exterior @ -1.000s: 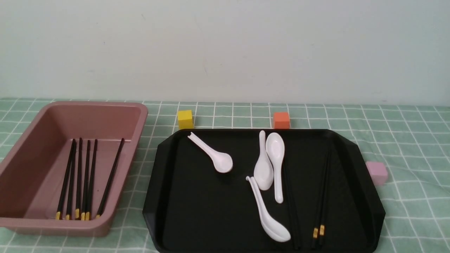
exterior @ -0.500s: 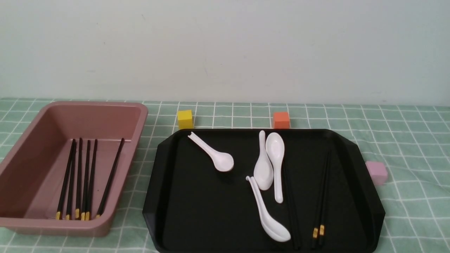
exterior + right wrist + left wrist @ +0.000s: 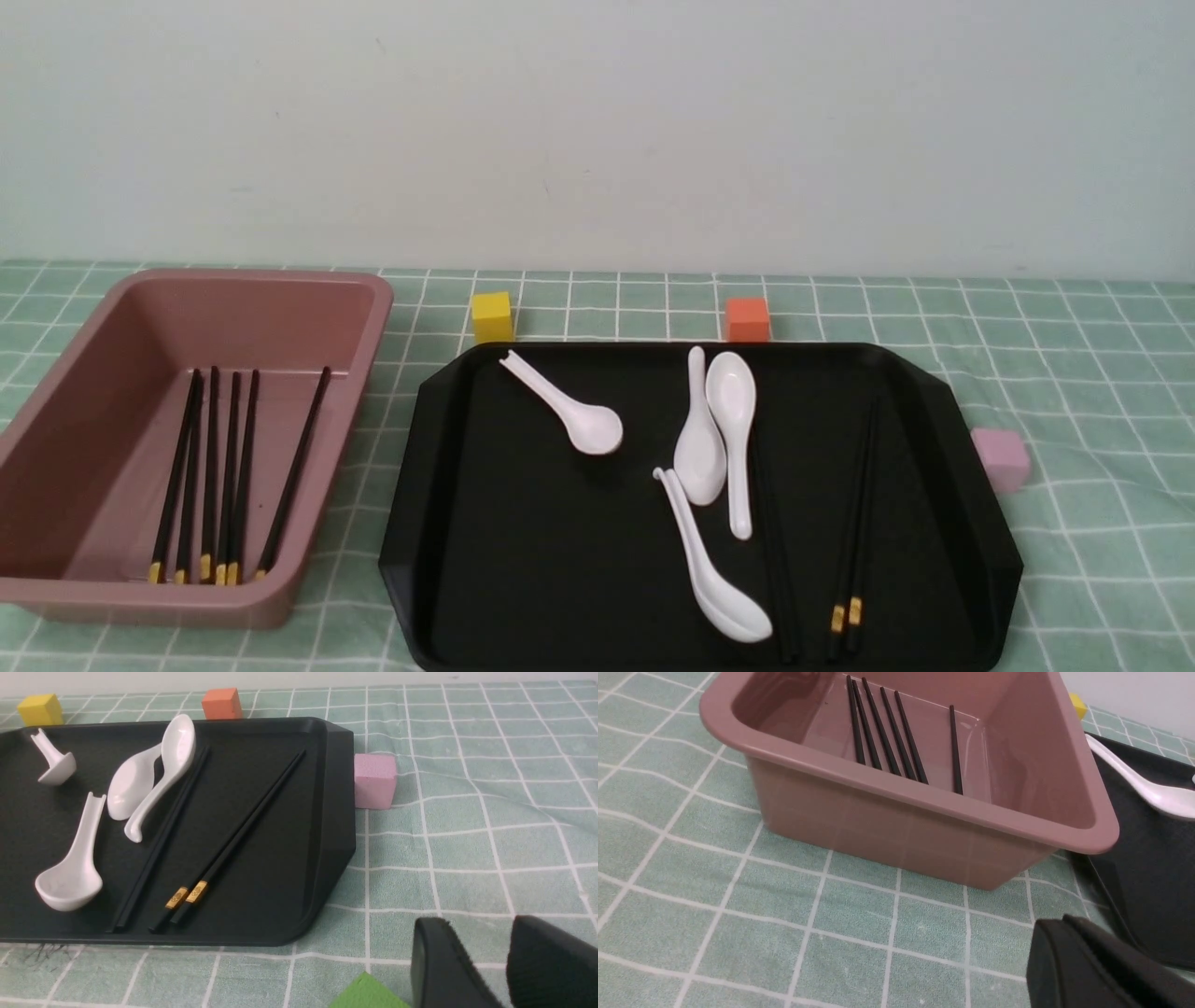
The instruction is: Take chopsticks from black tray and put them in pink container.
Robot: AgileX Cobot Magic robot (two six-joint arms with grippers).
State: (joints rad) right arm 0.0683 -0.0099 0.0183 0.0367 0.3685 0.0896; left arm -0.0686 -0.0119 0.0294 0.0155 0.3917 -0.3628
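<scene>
Only one spoon (image 3: 571, 412), the far-left one on the tray (image 3: 439, 523), has shifted since the earlier frames, its bowl nudged slightly rightward; nothing else has changed. We see a table under a pale green cloth (image 3: 1074, 373) with a white grid, wrinkled near the tray's right side, backed by a plain off-white wall (image 3: 597, 131). The bin (image 3: 280, 611) sits left of the tray, just beside it, with six chopsticks (image 3: 229, 476) lying on its floor, gold bands toward us. Four more chopsticks (image 3: 236, 835) lie on the tray's right part, beside three other spoons (image 3: 724, 439). A yellow cube (image 3: 492, 316) and an orange cube (image 3: 747, 319) stand just beyond the tray's far rim, a pink cube (image 3: 1001, 457) against its right edge, and a green block (image 3: 369, 994) shows in the right wrist view. Neither arm appears in the front view. Our right gripper (image 3: 504, 961) hovers over bare cloth near the tray's near-right corner, fingers (image 3: 439, 966) parted and empty. Of our left gripper (image 3: 1092, 966) we see only a dark edge, but it is shut.
</scene>
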